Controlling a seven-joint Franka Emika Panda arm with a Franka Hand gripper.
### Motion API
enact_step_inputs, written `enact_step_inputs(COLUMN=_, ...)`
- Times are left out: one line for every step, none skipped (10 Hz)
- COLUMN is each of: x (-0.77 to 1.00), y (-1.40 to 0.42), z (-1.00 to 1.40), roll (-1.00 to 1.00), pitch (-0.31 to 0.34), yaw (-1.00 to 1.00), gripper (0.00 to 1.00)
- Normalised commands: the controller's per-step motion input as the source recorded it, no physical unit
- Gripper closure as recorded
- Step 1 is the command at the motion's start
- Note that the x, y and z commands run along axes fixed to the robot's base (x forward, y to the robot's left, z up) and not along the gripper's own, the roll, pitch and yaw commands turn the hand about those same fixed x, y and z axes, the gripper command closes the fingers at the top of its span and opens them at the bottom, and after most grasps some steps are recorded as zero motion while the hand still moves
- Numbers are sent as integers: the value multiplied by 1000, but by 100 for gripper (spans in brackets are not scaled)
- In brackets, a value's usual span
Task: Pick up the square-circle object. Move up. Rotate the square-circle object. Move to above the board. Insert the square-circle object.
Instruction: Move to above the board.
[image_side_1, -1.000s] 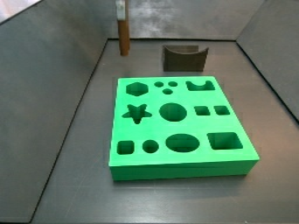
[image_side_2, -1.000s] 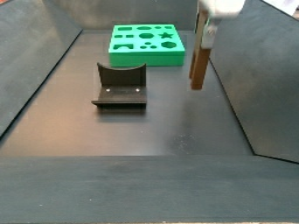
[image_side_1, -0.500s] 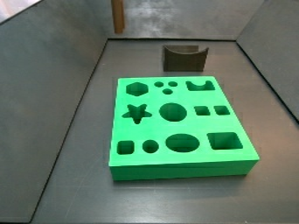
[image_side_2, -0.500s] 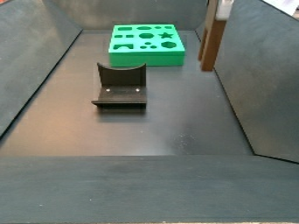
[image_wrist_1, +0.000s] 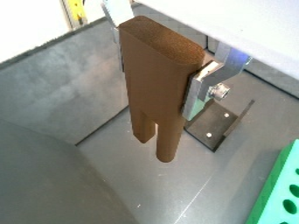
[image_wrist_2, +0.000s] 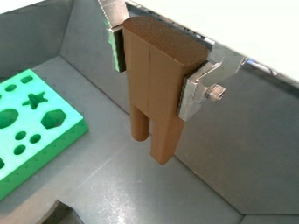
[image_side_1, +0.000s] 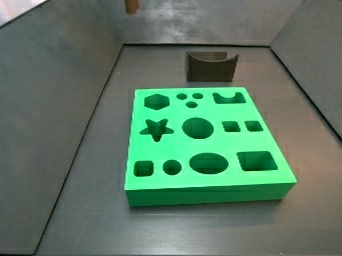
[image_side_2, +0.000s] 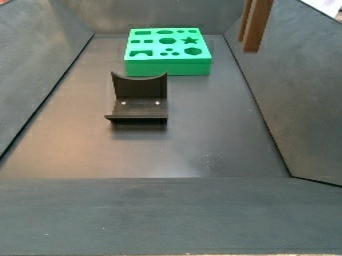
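Claw (image_wrist_1: 163, 83): clamped on the square-circle object (image_wrist_1: 158, 83), one silver finger (image_wrist_2: 194, 91) on each narrow side; raised well above the desk (image_side_2: 174, 150).
Square-circle object: hangs upright, two prongs down; only its lower end shows at the frame top in both side views (image_side_2: 254, 25).
Board (image_side_1: 207, 145): flat on desk, holes unfilled.
Fixture (image_side_2: 138, 98): beside board, apart.

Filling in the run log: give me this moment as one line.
tool: shut on square-circle object, raised off floor | object: prongs down | board: holes unfilled | fixture: unoccupied

The square-circle object (image_side_2: 255, 24) hangs high, beside the board (image_side_2: 168, 50) (gripper out of frame).
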Motion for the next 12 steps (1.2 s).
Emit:
enact_step_inputs(x=-8, y=44, z=526, roll=-5, pitch=87, yaw=-35, gripper=100)
enact_step_inputs(x=1, y=33, z=255, roll=-1, pitch=88, yaw=-35, gripper=100)
enact_step_inputs(x=342, y=-1000, z=96, roll=20, pitch=40, yaw=1000, gripper=100)
enact_step_inputs(x=346, y=-1000, z=60, roll=24, pitch=39, yaw=1000, gripper=100)
enact_step_inputs(x=360, y=-1000, z=61, roll=24, pitch=43, yaw=1000, gripper=100)
enact_step_inputs(x=368, y=-1000, z=62, roll=15, pitch=46, yaw=1000, gripper=100)
enact_step_inputs(x=373, y=-1000, z=62, roll=19, pitch=49, yaw=1000, gripper=100)
enact_step_inputs(x=378, y=-1000, z=62, roll=20, pitch=53, yaw=1000, gripper=100)
enact_step_inputs(x=389, y=-1000, z=62, roll=17, pitch=58, yaw=1000, gripper=100)
enact_step_inputs(x=398, y=-1000, z=67, roll=19, pitch=64, yaw=1000, gripper=100)
enact_step_inputs(x=408, y=-1000, z=67, roll=22, pitch=71, yaw=1000, gripper=100)
enact_step_inputs(x=426, y=-1000, z=71, roll=18, pitch=78, yaw=1000, gripper=100)
